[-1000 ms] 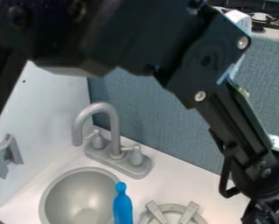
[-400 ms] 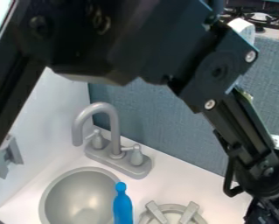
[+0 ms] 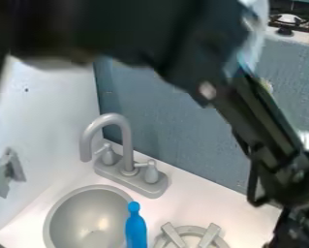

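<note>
Honestly, the open way in is from above over the sink bowl [image 3: 92, 218], just in front of the faucet [image 3: 127, 145], or along the strip of white counter [image 3: 202, 198] to the right of it, but the tall curved spout sticks up in the way. Nearer the camera than the faucet there's an upright blue bottle-shaped thing [image 3: 136, 230] by the bowl's right side, then raised grey burner bars [image 3: 210, 234] further right. The blue-grey wall [image 3: 182, 131] blocks anything behind the faucet, and the white side wall [image 3: 50, 116] shuts off its left.
</note>
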Robot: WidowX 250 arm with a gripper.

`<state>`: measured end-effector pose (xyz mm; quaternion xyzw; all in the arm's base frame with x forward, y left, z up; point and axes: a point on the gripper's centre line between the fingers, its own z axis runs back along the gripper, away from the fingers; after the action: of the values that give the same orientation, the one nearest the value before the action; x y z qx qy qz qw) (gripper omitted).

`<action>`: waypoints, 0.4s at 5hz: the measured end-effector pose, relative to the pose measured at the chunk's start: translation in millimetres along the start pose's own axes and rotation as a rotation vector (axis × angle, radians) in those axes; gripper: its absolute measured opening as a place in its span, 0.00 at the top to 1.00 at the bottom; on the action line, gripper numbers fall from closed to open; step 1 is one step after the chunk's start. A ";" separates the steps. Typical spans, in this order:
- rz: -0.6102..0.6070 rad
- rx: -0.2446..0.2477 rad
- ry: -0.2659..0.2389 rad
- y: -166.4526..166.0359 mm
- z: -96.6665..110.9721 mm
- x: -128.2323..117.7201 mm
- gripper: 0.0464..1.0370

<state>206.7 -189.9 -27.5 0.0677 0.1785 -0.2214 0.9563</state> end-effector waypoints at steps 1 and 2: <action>0.092 -0.008 -0.069 24.7 31.7 -6.5 0.94; 0.185 0.011 -0.078 44.0 41.5 -17.3 0.94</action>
<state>224.8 -152.4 19.6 0.0806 0.1329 -0.1355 0.9785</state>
